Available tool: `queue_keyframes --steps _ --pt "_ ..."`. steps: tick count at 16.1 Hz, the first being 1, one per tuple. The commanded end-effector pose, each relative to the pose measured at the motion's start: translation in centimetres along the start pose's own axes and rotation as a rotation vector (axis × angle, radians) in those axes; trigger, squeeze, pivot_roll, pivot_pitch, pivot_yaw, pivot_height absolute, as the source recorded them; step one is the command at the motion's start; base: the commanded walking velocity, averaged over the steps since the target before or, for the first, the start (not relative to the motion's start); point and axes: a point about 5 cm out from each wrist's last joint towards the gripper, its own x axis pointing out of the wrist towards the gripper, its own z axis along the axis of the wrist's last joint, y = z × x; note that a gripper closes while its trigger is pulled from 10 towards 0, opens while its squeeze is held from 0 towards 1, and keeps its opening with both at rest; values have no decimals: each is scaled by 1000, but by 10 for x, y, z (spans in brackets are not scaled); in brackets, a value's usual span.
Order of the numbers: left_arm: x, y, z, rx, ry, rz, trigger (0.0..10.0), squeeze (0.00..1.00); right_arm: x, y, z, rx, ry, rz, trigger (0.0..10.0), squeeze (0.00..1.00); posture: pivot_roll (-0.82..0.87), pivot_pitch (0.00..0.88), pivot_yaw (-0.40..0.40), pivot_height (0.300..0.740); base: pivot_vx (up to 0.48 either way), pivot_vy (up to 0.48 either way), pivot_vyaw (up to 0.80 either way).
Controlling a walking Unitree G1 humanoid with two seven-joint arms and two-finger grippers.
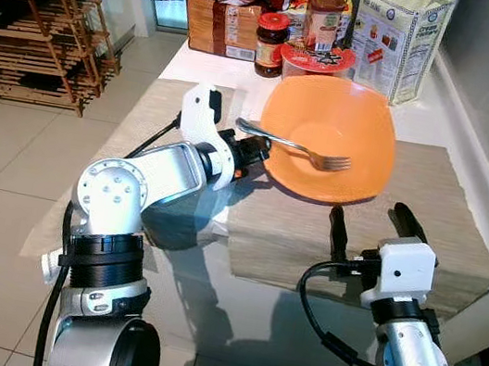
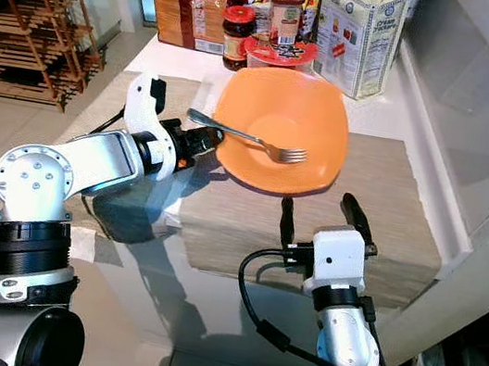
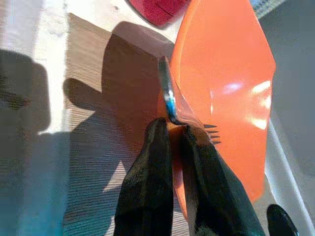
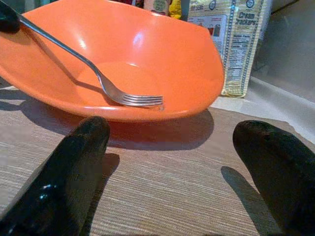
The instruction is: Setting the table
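One silver metal fork [image 1: 293,145] lies across the one orange square plastic bowl [image 1: 349,116] held tilted above the woven placemat [image 1: 450,217], tines toward the robot's right, its handle seemingly pinched by the left gripper [image 1: 252,151], while the right gripper [image 1: 374,225] hovers spread nearby

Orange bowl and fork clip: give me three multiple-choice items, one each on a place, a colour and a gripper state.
1. Where do the fork's tines rest?
A. inside the bowl
B. on the floor
C. on the wooden rack

2. What colour is the bowl?
A. blue
B. orange
C. white

3. How is the right gripper?
A. shut on the fork
B. shut on the bowl
C. open, above the placemat

Key: 1 A, the tines lie in the bowl's hollow while the left gripper holds the handle end at the rim. 2 B, it shows orange in every view. 3 C, its jaws stand apart, holding nothing.
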Motion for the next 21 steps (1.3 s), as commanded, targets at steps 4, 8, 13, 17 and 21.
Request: queue_keyframes --steps 4,8,13,17,21 --pt "-6 9 11 11 -43 102 0 0 1 1 -1 8 10 12 10000 0 -194 0 100 722 0 0 0" --pt "-7 8 14 49 -35 91 0 0 2 0 -2 7 12 15 10000 0 -194 0 102 722 0 0 0" --pt "-4 6 20 167 -48 132 10000 1000 2 2 -2 9 11 16 10000 0 -198 0 107 722 0 0 0" --pt "-2 9 20 149 -20 161 10000 1000 1 2 -2 9 13 15 10000 0 -200 0 108 722 0 0 0" --pt "-2 6 23 175 -31 147 10000 1000 0 3 -3 9 17 16 10000 0 -203 0 109 722 0 0 0"
